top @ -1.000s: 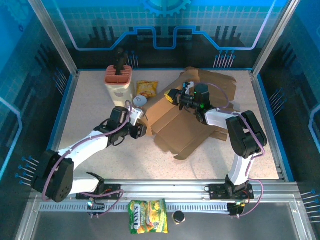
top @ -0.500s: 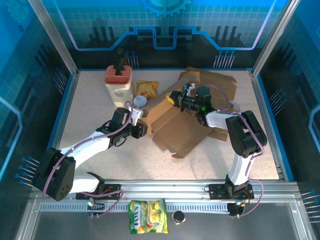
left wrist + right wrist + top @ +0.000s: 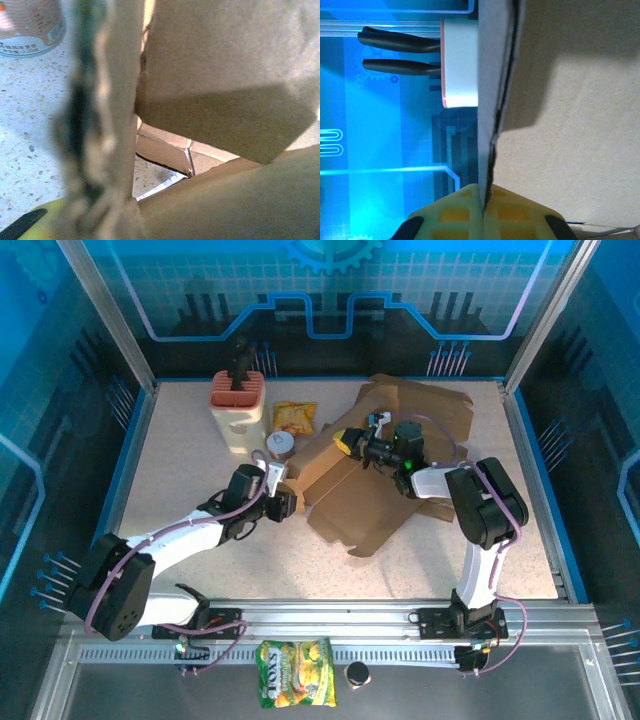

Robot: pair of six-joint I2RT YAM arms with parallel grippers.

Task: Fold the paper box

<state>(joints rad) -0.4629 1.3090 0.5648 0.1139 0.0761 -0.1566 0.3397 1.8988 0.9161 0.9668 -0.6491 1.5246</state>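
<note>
The paper box is a brown cardboard blank lying half unfolded right of the table's middle, its back flaps raised. My right gripper holds a raised flap at the blank's upper left. In the right wrist view its yellow pads are shut on that flap's thin edge. My left gripper is at the blank's left edge. In the left wrist view, cardboard flaps crowd the lens. One yellow fingertip shows at the bottom left and the other finger is hidden behind cardboard.
A cream utensil holder with black handles stands at the back left. A yellow snack packet and a small can lie just left of the box. A snack bag and a black cap lie outside the front rail.
My left gripper has dropped a little, still at the box's left edge. My right gripper has dipped slightly with the flap still in it.
</note>
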